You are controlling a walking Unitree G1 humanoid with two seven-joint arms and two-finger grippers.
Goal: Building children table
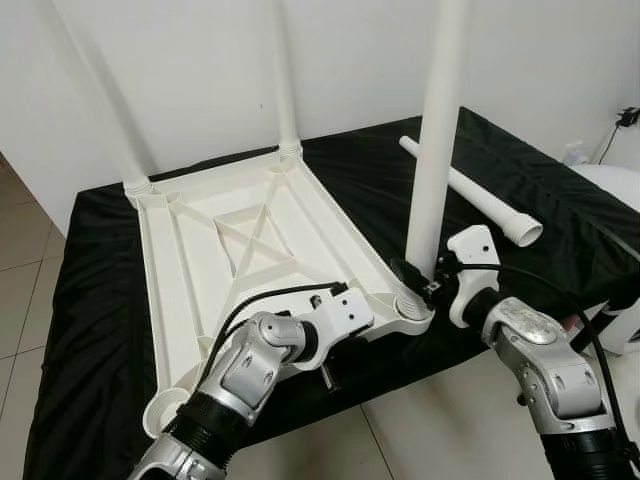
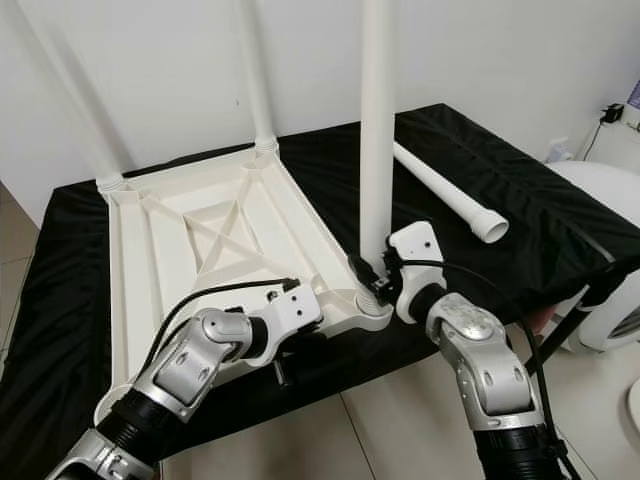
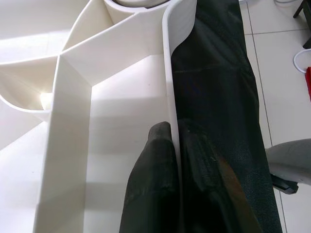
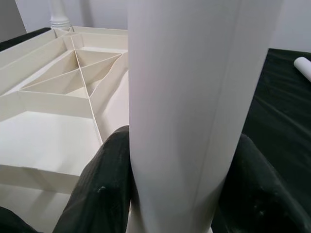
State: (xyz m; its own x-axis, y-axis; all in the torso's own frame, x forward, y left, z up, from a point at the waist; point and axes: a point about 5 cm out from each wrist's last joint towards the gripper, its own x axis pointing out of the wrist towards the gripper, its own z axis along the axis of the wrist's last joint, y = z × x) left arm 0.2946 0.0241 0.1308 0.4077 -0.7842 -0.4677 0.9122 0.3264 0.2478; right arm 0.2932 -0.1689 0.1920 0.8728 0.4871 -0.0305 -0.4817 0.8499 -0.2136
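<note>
Left eye view: inverted tabletop (image 1: pixel 250 240); left gripper (image 3: pixel 177 145) pinching its rim; right gripper (image 4: pixel 182 189) clamped round upright leg (image 1: pixel 437 140); spare leg (image 1: pixel 475 193) on black cloth (image 1: pixel 90 300).

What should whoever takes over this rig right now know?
Left gripper: shut on the near rim of the upturned tabletop, steadying it on the black cloth.
Right gripper: shut on the third leg, upright at the near right corner socket.
Done: two far legs standing in their sockets.
Left: seat this leg, then fit the last leg, lying on the cloth.
</note>
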